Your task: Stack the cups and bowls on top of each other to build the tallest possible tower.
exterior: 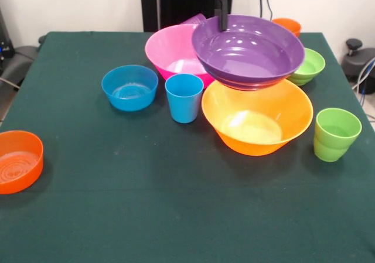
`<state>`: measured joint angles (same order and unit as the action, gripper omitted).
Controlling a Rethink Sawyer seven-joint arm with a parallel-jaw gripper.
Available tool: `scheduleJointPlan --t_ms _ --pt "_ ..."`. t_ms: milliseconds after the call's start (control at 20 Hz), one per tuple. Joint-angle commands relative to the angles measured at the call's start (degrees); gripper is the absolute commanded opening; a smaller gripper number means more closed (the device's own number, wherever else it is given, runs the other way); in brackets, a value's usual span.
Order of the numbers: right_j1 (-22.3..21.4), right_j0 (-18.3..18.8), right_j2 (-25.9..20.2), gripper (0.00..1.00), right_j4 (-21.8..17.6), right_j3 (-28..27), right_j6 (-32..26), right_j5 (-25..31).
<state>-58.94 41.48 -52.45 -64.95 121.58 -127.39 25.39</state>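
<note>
Pincer (222, 18) comes down from the top edge, thin black fingers pinching the far rim of the wide shallow glossy purple plastic bowl (248, 52). That bowl hangs tilted, lifted clear of the dark green cloth worktop (146, 216), overlapping the large glossy pink bowl (173, 52) behind it and sitting above the large glossy yellow-orange bowl (256, 116); contact with either cannot be told.

Small translucent sky-blue tumbler (184, 98) stands upright just beside the yellow-orange bowl's left side, in front of the pink bowl. Small blue bowl (129, 87) is left of the tumbler, apart from it. Small green bowl (309, 67) is partly hidden behind the purple bowl's right edge. An orange piece (287, 25) shows at the far right, mostly hidden. Purple tumbler rim (195, 19) peeks behind the pink bowl. Lime-green tumbler with stepped base (336, 134) stands upright, right of the yellow-orange bowl. Small orange bowl (17, 160), ridged floor, sits at the left edge, well apart.
</note>
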Motion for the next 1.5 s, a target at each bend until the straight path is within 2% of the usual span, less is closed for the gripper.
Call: scheduleJointPlan --t_ms 50,300,750,1000,1500 --pt "0.9 -2.7 4.5 0.00 -7.8 3.3 20.8 -3.8" --pt "0.8 -2.4 3.9 0.00 -8.8 4.0 21.7 -3.6" --pt "0.4 -2.8 5.1 0.00 -14.1 5.8 25.2 -7.1" --pt "0.3 -2.7 5.4 0.00 -14.6 6.1 24.9 -7.9" --pt "-0.1 -0.2 3.6 0.00 -12.5 7.0 22.0 -7.9"
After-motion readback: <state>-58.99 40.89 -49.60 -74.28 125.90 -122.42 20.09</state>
